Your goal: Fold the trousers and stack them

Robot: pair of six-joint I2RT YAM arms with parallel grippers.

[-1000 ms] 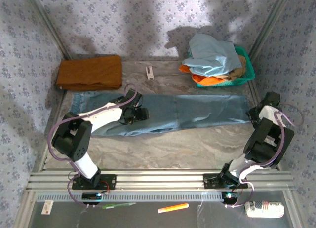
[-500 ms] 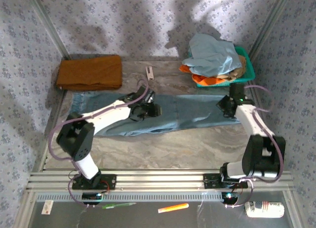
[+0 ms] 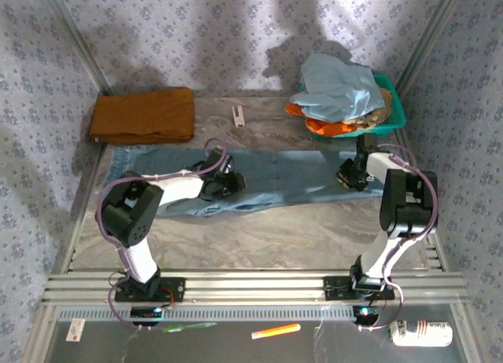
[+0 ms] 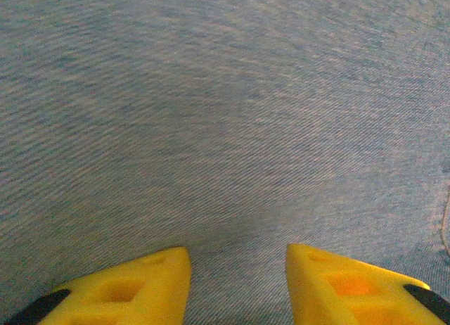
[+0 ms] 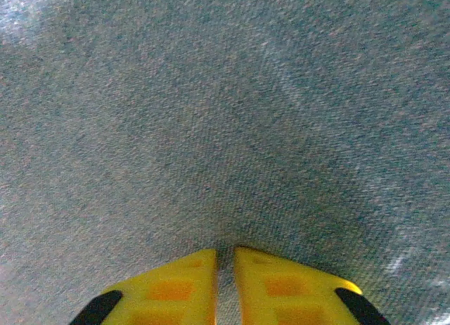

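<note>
The trousers (image 3: pixel 291 174), light blue faded denim, lie flat and lengthwise across the middle of the table. My left gripper (image 3: pixel 225 182) rests on their left half. In the left wrist view its yellow fingertips (image 4: pixel 169 269) stand apart, the left gripper (image 4: pixel 239 258) open with denim (image 4: pixel 225 114) under the gap. My right gripper (image 3: pixel 348 177) sits at the trousers' right end. In the right wrist view the right gripper (image 5: pixel 225 253) is almost closed, its tips slightly apart over flat denim (image 5: pixel 211 114).
A mustard-brown folded cloth (image 3: pixel 143 115) lies at the back left. A teal basket (image 3: pixel 395 111) at the back right holds a pale blue garment (image 3: pixel 338 92) and orange cloth. A small white object (image 3: pixel 238 115) lies behind the trousers. Patterned walls close in three sides.
The right arm swung in from the far right onto the trousers' leg end and closed; that end now lies further left. The left gripper shifted slightly along the denim and narrowed.
</note>
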